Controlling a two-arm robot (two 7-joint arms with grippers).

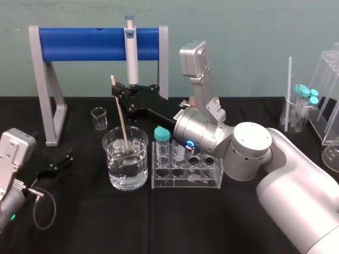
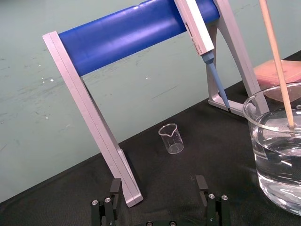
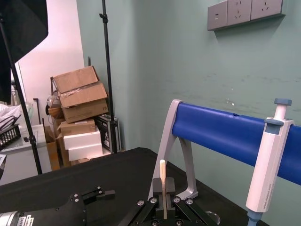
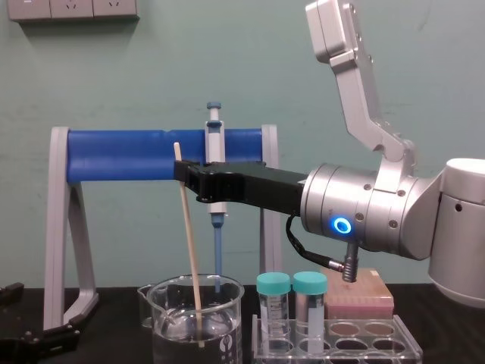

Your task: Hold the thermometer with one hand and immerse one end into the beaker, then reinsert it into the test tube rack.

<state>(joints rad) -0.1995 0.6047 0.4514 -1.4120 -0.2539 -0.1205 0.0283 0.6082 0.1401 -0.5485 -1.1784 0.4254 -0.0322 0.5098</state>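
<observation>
One thermometer (image 4: 189, 243) is seen, its long axis nearly upright and slightly tilted: the upper end leans toward the robot's left, and the lower end points down into the water of the one large beaker (image 4: 163, 326). The rod is clamped just below its top between the fingers (image 3: 151, 201) of the right gripper (image 4: 182, 171), which is stretched out level above the beaker from the robot's right. Whether the tip touches the glass bottom cannot be told. Just beside the beaker, on its right, one test tube rack (image 4: 341, 341) is set on the black counter (image 1: 159, 222); two teal-capped tubes (image 4: 273, 303) are stood in its left end, and its other holes are seen open. One pink tip box (image 4: 356, 292) is placed behind the rack. Behind the beaker, one smaller beaker (image 1: 99, 118) is stood, and one pipette (image 1: 131, 47) is hung on the blue stand (image 1: 85, 45). The left gripper (image 2: 157, 183) is rested low at the counter's left, well apart from the beaker, its fingers spread wide with nothing held.
</observation>
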